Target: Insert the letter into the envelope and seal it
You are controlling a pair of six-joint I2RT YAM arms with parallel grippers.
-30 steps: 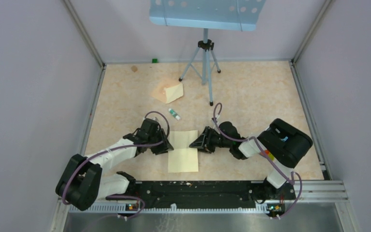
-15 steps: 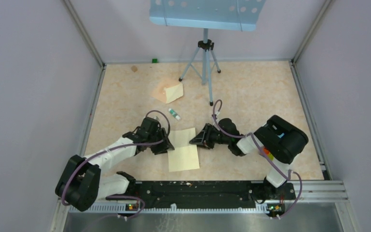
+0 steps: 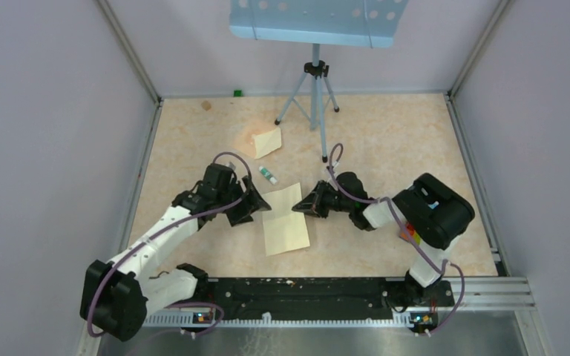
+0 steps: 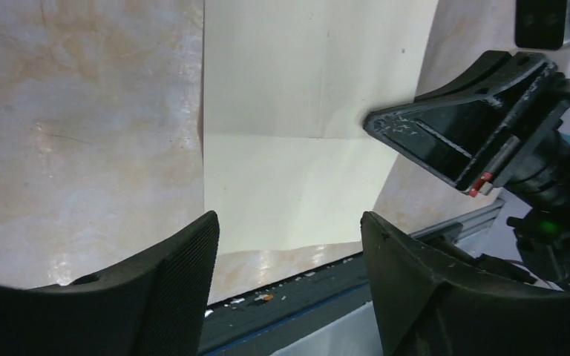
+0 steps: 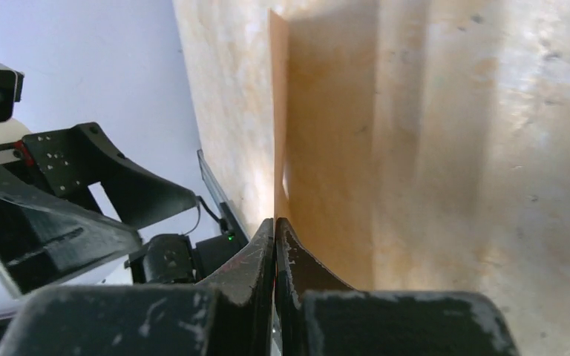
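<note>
The letter (image 3: 286, 220), a pale cream sheet with a fold crease, lies in the middle of the table, its upper half slightly raised. My right gripper (image 3: 300, 207) is shut on the sheet's right edge near the crease. In the right wrist view the sheet (image 5: 326, 148) runs up from the shut jaws (image 5: 275, 222). My left gripper (image 3: 257, 210) stands open just left of the sheet, with nothing between its fingers. In the left wrist view it (image 4: 289, 219) looks over the letter (image 4: 297, 111) toward the right gripper (image 4: 453, 141). The tan envelope (image 3: 251, 141) lies farther back.
A cream piece (image 3: 269, 139) rests on the envelope's right side. A small glue stick (image 3: 268, 175) lies between envelope and letter. A tripod stand (image 3: 314, 104) occupies the back centre. A black rail (image 3: 304, 289) runs along the near edge. Walls enclose three sides.
My right gripper has closed on the letter's right edge. The left gripper has opened, let go and risen. The letter has turned slightly and shifted back.
</note>
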